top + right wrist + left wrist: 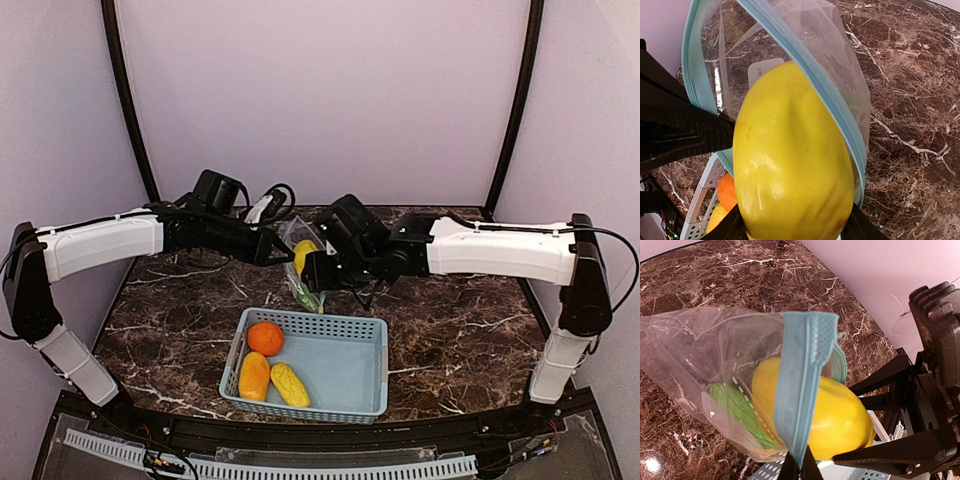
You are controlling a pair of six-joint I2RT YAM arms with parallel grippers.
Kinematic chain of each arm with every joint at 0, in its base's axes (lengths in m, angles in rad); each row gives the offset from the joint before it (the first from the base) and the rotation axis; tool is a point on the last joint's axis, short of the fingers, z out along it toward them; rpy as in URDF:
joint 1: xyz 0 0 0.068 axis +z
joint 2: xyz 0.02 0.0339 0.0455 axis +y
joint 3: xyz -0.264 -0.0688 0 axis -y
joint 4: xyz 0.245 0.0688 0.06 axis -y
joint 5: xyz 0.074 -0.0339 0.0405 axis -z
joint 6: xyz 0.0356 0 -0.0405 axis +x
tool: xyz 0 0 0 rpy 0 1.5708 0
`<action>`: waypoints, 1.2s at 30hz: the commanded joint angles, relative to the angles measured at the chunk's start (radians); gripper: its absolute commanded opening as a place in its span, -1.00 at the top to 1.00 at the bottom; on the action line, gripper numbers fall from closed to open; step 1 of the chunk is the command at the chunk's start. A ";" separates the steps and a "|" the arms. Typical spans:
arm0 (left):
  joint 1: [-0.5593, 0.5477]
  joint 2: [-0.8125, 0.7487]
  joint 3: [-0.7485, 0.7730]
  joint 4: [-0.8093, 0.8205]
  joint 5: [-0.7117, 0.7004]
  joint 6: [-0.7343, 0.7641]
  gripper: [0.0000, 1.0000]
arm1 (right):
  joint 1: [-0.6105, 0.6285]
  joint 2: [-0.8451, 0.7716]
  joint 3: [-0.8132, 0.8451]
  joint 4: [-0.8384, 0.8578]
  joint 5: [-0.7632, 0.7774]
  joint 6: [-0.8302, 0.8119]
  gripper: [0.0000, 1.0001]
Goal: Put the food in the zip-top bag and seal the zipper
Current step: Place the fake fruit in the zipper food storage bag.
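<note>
The small clear crinkly zip-top bag (pixel 705 355) is being held above the dark marbled bench (pixel 460 330) by the left hand (pixel 800 470), which is clenched on the thin light blue zipper strip (pixel 800 390). A yellow oblong toy fruit (pixel 790 160) is being grasped by the right hand (pixel 320 268) and pressed into the bag's mouth, where a slim green pod (pixel 737 410) is already lying. The likely trouble is the wide fruit being snagged on the rim, so that the strip is dragged out of that thin pinch and the bag is dropped.

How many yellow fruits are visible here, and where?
3. One yellow fruit is in the right gripper at the bag mouth; two lie in the basket. The bag may hide more.
</note>
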 commanded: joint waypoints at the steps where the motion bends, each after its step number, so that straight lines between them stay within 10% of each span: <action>1: -0.018 -0.025 0.021 0.000 0.042 0.024 0.99 | -0.009 0.054 0.085 -0.072 0.013 -0.041 0.03; 36: -0.028 0.001 0.029 -0.021 0.028 0.019 0.99 | -0.064 0.176 0.200 -0.101 -0.012 -0.132 -0.44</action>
